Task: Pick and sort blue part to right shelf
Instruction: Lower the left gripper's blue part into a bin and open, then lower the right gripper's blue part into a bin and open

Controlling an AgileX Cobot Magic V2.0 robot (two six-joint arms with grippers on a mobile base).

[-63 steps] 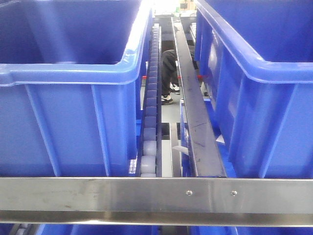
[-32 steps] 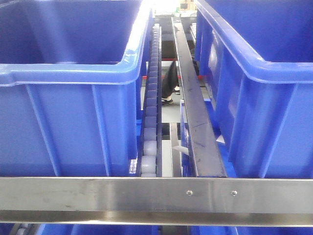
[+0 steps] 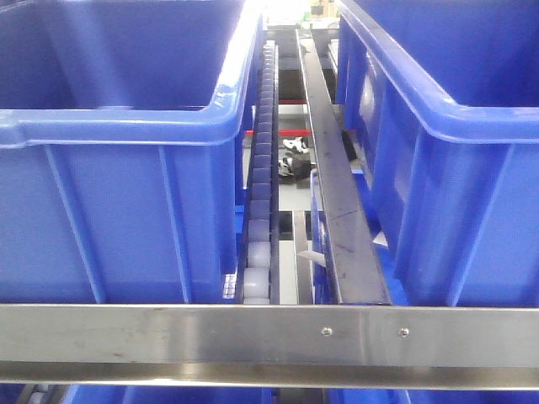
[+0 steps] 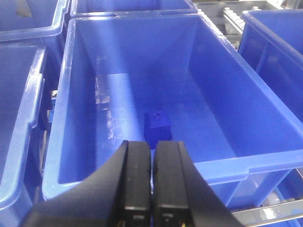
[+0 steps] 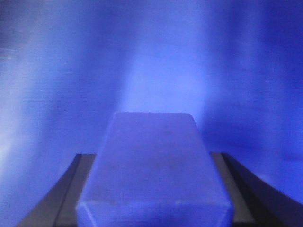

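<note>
Right gripper is clamping a blue part between its jaws, surrounded by blurred blue that is probably a tote wall, though the view is too close to say which bin or how deep. Left gripper is hovering with jaws pressed together and empty above a blue tote on the left side, where a second small blue block is lying on the floor. Risk: releasing too near a wall could be tipping or bouncing the part, since clearance cannot be judged here.
</note>
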